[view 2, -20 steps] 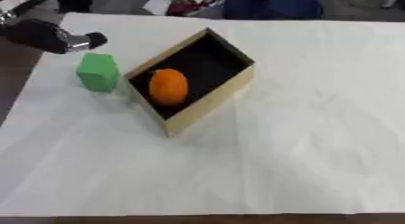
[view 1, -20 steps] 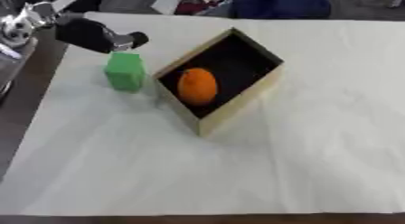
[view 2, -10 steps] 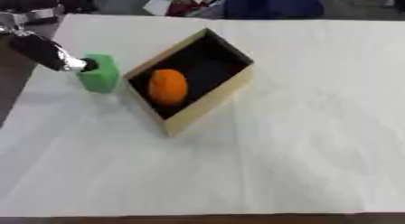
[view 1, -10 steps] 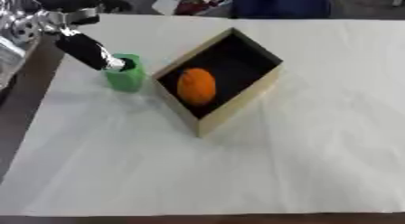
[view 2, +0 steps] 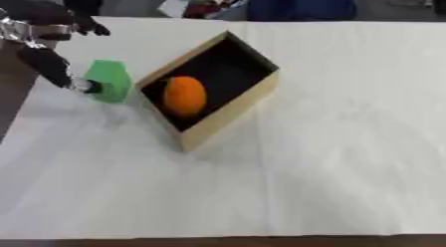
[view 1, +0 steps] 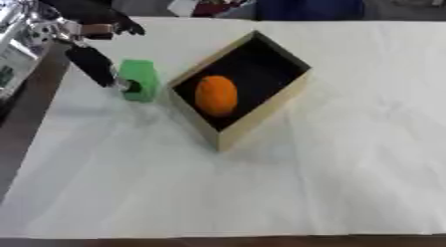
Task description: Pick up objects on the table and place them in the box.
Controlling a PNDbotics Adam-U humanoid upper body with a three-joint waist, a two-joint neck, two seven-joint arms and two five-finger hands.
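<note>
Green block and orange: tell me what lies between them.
The box's near-left wall separates the green block from the orange, seen in both views.

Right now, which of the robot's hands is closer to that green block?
The left. The left hand is right at the green block, one fingertip at its left side. The right hand shows in neither view.
</note>
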